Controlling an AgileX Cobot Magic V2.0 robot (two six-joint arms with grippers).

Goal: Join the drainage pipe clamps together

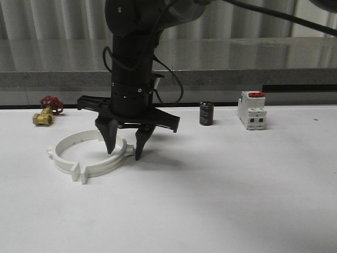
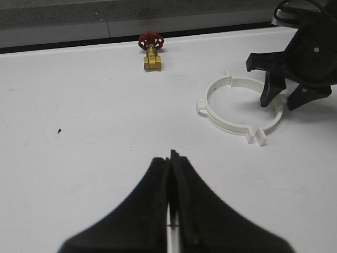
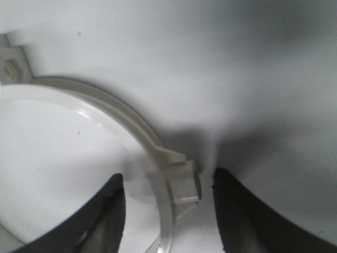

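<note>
Far left on the white table [image 1: 221,211]: a brass valve with a red handle [image 1: 46,111], well apart from the work. Next, the two white drainage pipe clamps [image 1: 87,153], lying flat and meeting as a ring, tabs paired at the front. Left gripper [image 2: 172,203] hanging over bare table, fingers pressed shut on nothing. Right gripper [image 1: 125,144] spread open astride the ring's right side, one finger inside, one outside, a tab [image 3: 181,182] between them. Further right, a black cylinder [image 1: 206,113] and a white switch with a red top [image 1: 251,109]. Likely risk: closing off-centre on the tab, nudging one half sideways and opening the joint; pressing down unevenly, tipping the ring.
</note>
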